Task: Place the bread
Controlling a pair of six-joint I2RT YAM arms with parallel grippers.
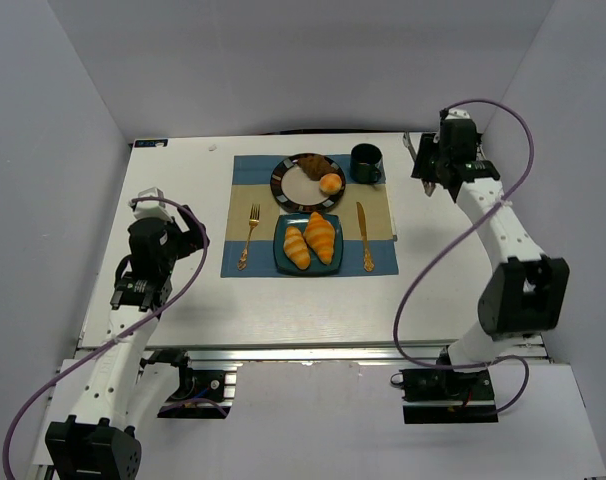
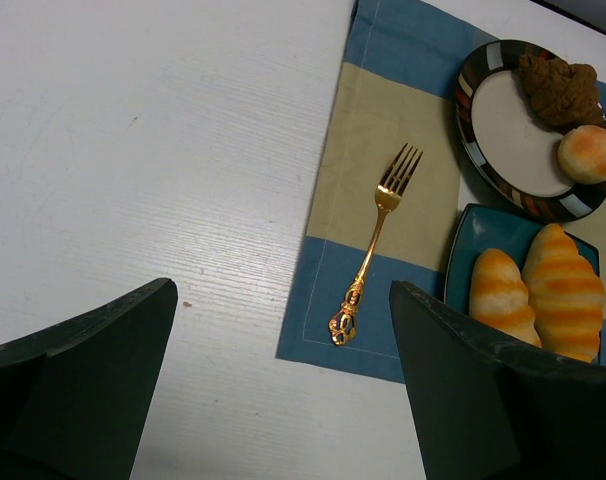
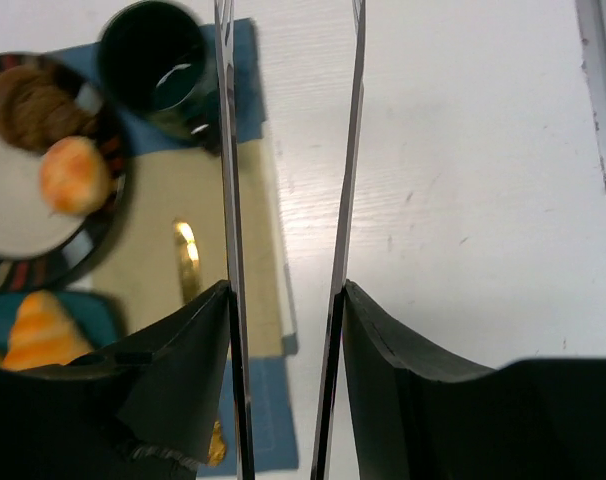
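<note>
The bread, two golden-orange ridged rolls (image 1: 311, 241), lies side by side on a teal square plate (image 1: 281, 262) on the placemat. They also show in the left wrist view (image 2: 551, 290), and one shows in the right wrist view (image 3: 41, 330). My left gripper (image 1: 188, 226) is open and empty over bare table left of the placemat; its jaws (image 2: 281, 292) stand wide apart. My right gripper (image 1: 424, 163) is at the far right of the table, right of the mug, part open, holding metal tongs (image 3: 228, 150). The tong blades stand apart with nothing between them.
A round striped plate (image 1: 283, 180) behind the teal plate holds a dark brown pastry (image 1: 313, 166) and a small round bun (image 1: 330, 184). A dark mug (image 1: 366, 163) stands at the mat's far right corner. A gold fork (image 1: 250, 235) lies left and a gold knife (image 1: 365, 236) right of the teal plate.
</note>
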